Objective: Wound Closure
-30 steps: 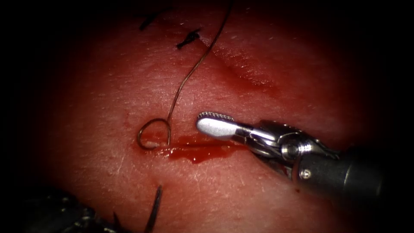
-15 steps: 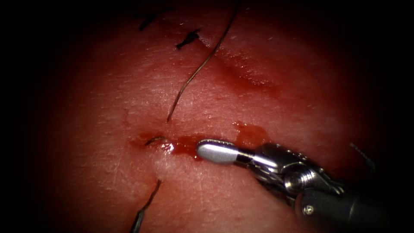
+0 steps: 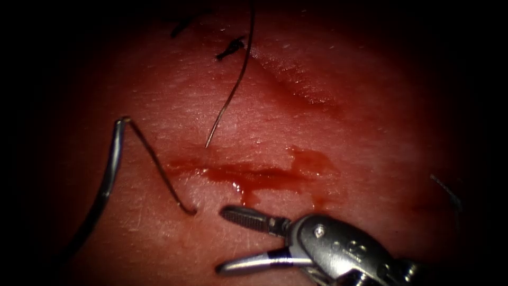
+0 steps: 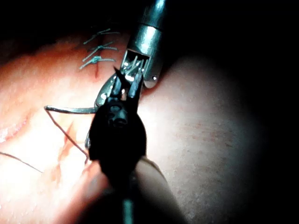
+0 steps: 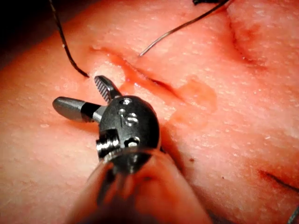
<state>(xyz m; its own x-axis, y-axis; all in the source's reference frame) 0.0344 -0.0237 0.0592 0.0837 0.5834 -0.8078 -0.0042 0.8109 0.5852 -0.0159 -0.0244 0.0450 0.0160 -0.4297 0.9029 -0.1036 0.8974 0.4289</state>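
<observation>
My left tool (image 4: 103, 95) is shut on the curved needle (image 4: 70, 110), far along its curve from the thread end. The needle (image 3: 108, 175) is free of the tissue, left of the cut (image 3: 254, 175). Its thread (image 3: 156, 161) runs from the needle's end down into the tissue just below the cut's left end. My right tool (image 3: 222, 240) hovers below the cut, jaws wide open and holding nothing. In the right wrist view the right tool (image 5: 77, 91) stands beside the cut (image 5: 140, 77), close to where the thread (image 5: 65, 46) enters.
A loose thread tail (image 3: 233, 90) lies across the tissue from above and ends just above the cut. Red fluid (image 3: 296, 161) pools along the cut. Cut stitch ends (image 3: 230, 48) sit further back. The right arm's tool (image 4: 140, 56) is close behind my left tool.
The needle has come out of the tissue and moved left, trailing thread behind it. The right tool moved down below the cut and its jaws opened wide.
</observation>
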